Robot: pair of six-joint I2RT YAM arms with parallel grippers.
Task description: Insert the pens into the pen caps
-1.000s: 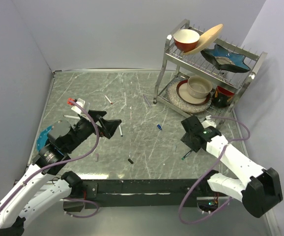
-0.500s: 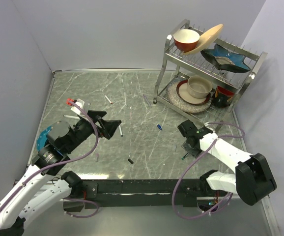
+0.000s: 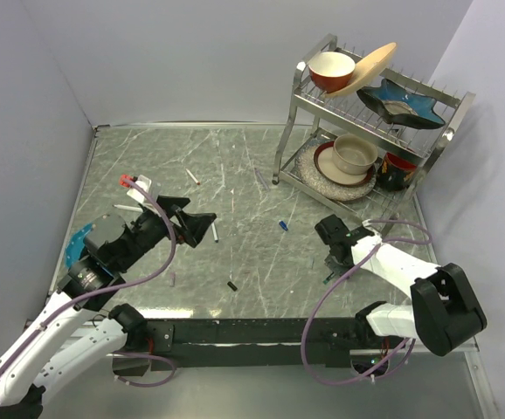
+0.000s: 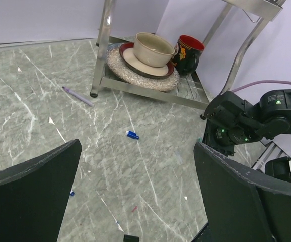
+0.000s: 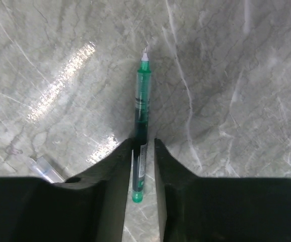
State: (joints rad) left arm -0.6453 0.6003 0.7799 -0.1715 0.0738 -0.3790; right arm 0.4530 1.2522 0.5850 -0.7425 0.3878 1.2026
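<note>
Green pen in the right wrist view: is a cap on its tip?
No, the green pen shows a bare pointed tip, with no cap on it.

R jaws low, green pen [image 3: 327,279] between them

Dish rack [image 3: 289,131] close behind the right pincer [image 5: 143,145].

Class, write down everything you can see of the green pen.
The green pen is a slim, translucent plastic barrel with darker ink inside and a pale, uncapped tip. It lies flat on the marbled table, tip pointing away from the right pincer, whose black fingers straddle its rear end; a small gap shows on one side. Nothing else touches it.
</note>
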